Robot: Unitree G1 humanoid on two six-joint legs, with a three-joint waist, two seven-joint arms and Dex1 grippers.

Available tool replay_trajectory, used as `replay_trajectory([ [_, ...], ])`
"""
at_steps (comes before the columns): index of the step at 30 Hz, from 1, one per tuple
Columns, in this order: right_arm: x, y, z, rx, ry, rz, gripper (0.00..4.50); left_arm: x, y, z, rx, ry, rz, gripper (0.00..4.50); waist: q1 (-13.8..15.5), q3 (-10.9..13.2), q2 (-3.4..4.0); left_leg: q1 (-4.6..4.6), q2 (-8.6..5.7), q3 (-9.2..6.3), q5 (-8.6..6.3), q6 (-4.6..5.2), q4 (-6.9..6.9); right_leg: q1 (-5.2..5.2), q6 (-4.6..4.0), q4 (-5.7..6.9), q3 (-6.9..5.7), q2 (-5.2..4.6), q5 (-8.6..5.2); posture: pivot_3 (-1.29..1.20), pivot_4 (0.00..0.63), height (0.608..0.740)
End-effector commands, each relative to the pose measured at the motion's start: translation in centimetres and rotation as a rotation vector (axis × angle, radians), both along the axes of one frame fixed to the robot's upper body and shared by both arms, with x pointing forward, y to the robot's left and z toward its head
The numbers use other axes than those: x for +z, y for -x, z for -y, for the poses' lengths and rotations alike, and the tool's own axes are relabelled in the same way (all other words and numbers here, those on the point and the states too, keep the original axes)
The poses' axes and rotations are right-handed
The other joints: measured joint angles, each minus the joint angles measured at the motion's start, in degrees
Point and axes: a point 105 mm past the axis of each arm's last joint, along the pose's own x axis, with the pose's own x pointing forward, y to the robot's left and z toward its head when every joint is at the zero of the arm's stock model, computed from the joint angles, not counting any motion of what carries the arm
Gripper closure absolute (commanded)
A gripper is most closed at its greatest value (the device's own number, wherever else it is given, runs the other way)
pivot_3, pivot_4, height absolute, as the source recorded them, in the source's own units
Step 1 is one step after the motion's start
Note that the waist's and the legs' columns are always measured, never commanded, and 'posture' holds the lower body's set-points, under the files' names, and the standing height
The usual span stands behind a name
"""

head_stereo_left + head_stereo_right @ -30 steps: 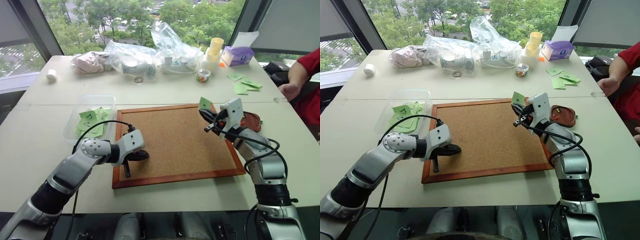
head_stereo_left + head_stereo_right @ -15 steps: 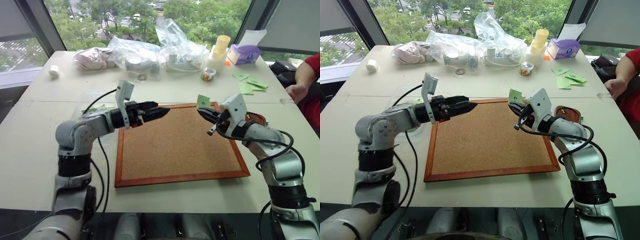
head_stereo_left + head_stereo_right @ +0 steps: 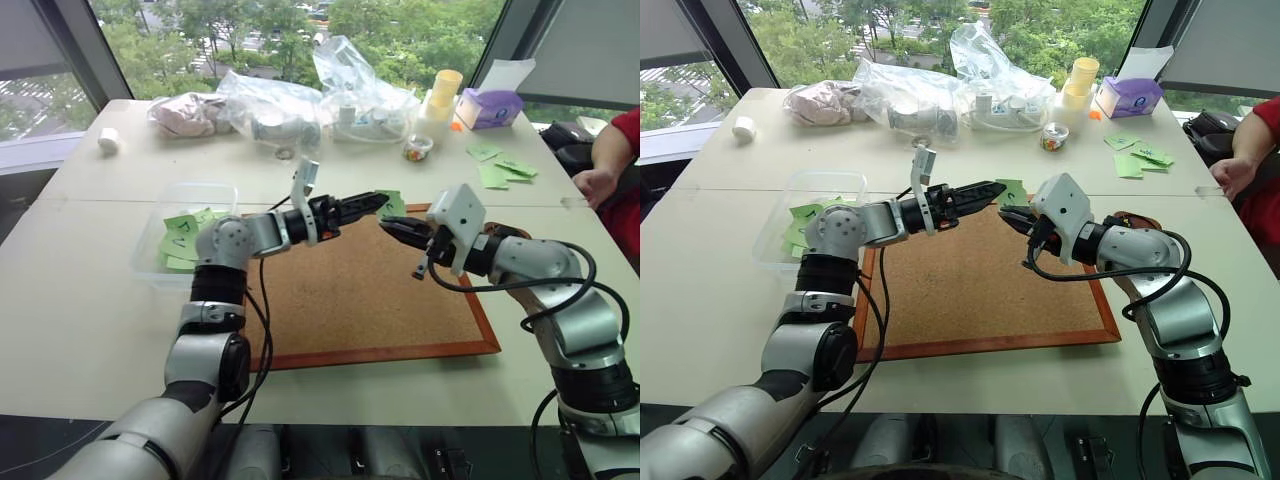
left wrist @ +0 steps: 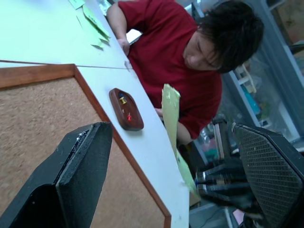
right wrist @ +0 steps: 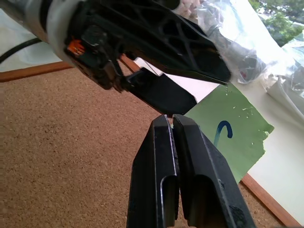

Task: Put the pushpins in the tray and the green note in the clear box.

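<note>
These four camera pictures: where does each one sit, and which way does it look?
Left eye, right eye: head, looking down over both arms at the corkboard.
Left wrist: along the open left gripper toward the green note, the tray and a person.
Right wrist: along the shut right gripper holding the note.
All share the note.

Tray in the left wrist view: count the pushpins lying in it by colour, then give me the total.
Red pushpin: 1
Yellow pushpin: 1
Blue pushpin: 1
Total in the tray: 3
</note>
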Motion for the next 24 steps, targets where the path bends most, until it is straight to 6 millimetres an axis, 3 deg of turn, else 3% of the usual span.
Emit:
replay_trajectory([
  [1,1.5,1.0,-1.1,0.046,0.027,0.08,4.5,0.9,-0.1,1.9,-0.035,0.006,0.048,0.95,-0.01,0.0,0.0,-0.01,-0.04,0.0,0.0,0.0,0.0,-0.01,0.0,-0.02,0.01,-0.01,0.0,0.0,0.15,0.735],
  [8,1.4,1.2,-1.1,0.033,0.051,0.097,4.5,0.8,0.2,2.5,-0.084,0.01,0.058,4.46,-0.2,0.02,-0.02,-0.12,-0.01,0.0,0.01,-0.03,-0.01,-0.17,0.0,0.02,0.01,0.01,0.0,0.0,0.15,0.735],
  [15,1.6,1.0,-1.0,0.002,0.04,0.12,4.5,-0.6,0.3,2.3,-0.087,-0.099,0.16,4.46,-0.07,0.02,-0.02,-0.22,0.02,0.0,0.02,-0.03,0.0,-0.25,0.0,0.03,0.01,0.01,0.0,0.0,0.15,0.735],
  [19,2.7,-0.1,-0.4,-0.084,-0.085,0.146,4.5,-1.9,-0.7,1.7,-0.033,-0.169,0.148,4.46,-0.04,0.02,-0.02,-0.26,0.01,0.0,0.02,-0.04,0.01,-0.28,0.0,0.03,0.01,0.0,0.0,0.0,0.15,0.735],
  [24,4.1,-1.3,1.7,-0.229,-0.31,0.118,4.5,-1.5,-1.6,1.0,0.024,-0.248,0.298,4.46,-0.03,0.02,-0.01,-0.48,0.06,-0.01,0.03,-0.05,0.05,-0.51,0.01,0.1,0.0,0.01,0.0,0.0,0.15,0.735],
])
